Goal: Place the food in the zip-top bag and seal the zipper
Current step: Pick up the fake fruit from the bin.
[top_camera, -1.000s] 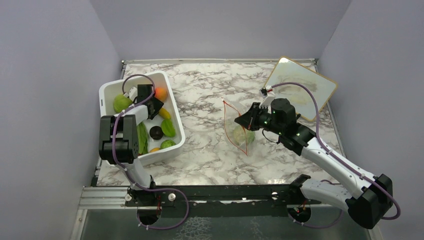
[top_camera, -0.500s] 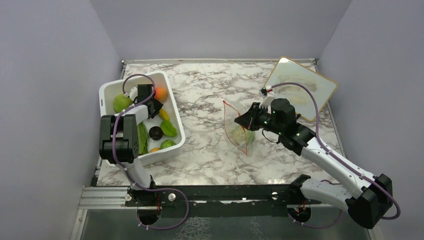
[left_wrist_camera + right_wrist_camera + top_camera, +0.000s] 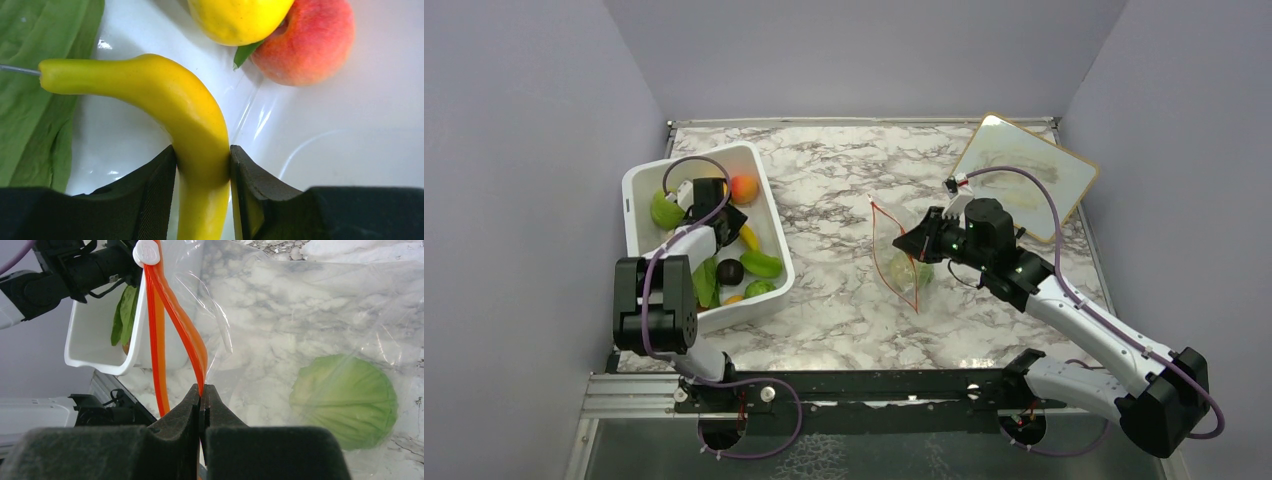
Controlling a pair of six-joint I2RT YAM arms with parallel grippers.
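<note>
Left end effector (image 3: 202,155), down in white tub (image 3: 639,185), grips yellow banana (image 3: 165,95); right end effector (image 3: 201,390) pinches zipper (image 3: 170,295)

You see the zip-top bag (image 3: 904,262) right of centre, its red-orange zipper (image 3: 159,330) parted and a green cabbage (image 3: 344,407) inside. The other food (image 3: 761,264) clusters at 9 o'clock: a curved yellow piece (image 3: 195,125), perhaps a banana, with a peach (image 3: 305,40) at its 1 o'clock.
</note>
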